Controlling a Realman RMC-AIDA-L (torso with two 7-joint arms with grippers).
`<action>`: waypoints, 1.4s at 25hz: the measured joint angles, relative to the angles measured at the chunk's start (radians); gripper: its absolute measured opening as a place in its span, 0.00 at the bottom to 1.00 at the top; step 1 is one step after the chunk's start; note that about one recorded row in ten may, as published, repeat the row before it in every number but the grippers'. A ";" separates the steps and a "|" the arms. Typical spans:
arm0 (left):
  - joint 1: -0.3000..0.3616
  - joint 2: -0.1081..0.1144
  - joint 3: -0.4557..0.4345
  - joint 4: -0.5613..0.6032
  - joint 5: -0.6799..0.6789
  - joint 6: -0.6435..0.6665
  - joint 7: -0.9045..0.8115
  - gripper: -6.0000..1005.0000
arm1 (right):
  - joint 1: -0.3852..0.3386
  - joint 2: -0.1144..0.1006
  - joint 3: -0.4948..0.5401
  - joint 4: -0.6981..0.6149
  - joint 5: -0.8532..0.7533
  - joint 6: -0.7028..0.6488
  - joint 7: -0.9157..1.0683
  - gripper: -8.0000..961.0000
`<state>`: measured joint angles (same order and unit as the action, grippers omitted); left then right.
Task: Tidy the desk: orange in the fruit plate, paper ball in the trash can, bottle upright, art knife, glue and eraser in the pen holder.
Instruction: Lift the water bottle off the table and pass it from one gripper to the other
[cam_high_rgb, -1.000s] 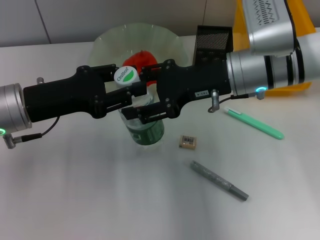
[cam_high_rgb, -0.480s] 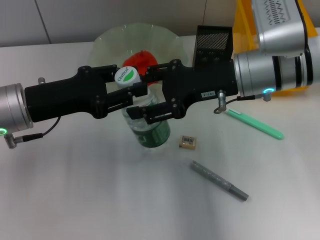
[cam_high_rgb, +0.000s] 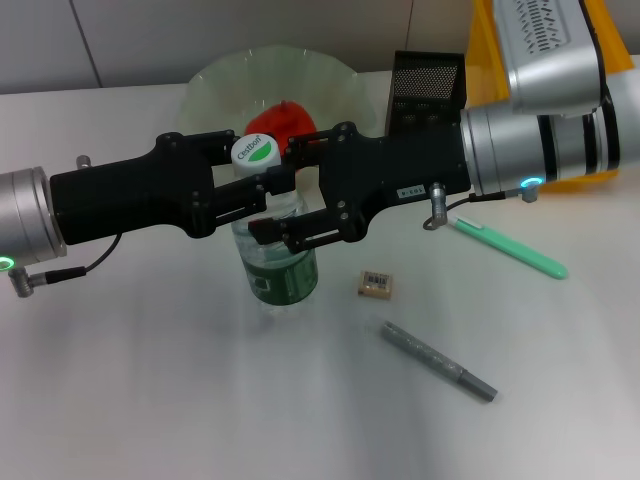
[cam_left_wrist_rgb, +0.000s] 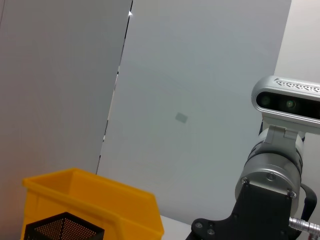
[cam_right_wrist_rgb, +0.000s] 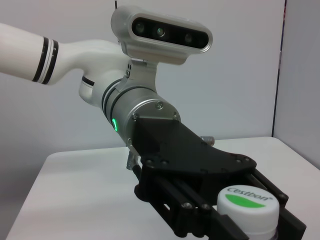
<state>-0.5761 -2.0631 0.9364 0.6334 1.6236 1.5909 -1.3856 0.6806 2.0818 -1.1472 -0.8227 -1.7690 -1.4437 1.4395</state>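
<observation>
In the middle of the table (cam_high_rgb: 150, 390), your left claw (cam_high_rgb: 255, 195) and right claw (cam_high_rgb: 290, 205) both clamp the bottle (cam_high_rgb: 280, 265), which stands nearly upright before the fruit plate (cam_high_rgb: 215, 85). Release unevenly and it may tip toward the eraser (cam_high_rgb: 376, 284).

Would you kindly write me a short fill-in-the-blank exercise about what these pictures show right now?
1. Both the left pincer and the right pincer are closed on the ____.
2. The orange lies in the ____.
3. The eraser lies on the table between the bottle and the ____ pen.
4. The pen holder stands beside the ____ trash can.

Missing words: bottle; fruit plate; grey; yellow
</observation>
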 joint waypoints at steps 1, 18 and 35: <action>0.000 0.000 0.000 0.000 0.000 0.000 0.000 0.46 | 0.000 0.000 0.000 0.000 0.000 0.000 0.000 0.76; -0.003 0.000 -0.001 0.000 -0.002 0.001 -0.001 0.47 | 0.004 0.000 0.004 0.010 0.003 0.013 0.013 0.71; -0.003 0.000 -0.001 0.000 -0.002 0.003 -0.001 0.48 | 0.000 0.000 0.009 -0.006 0.005 0.006 0.036 0.83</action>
<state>-0.5786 -2.0631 0.9358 0.6335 1.6219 1.5936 -1.3868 0.6808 2.0815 -1.1377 -0.8286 -1.7644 -1.4379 1.4757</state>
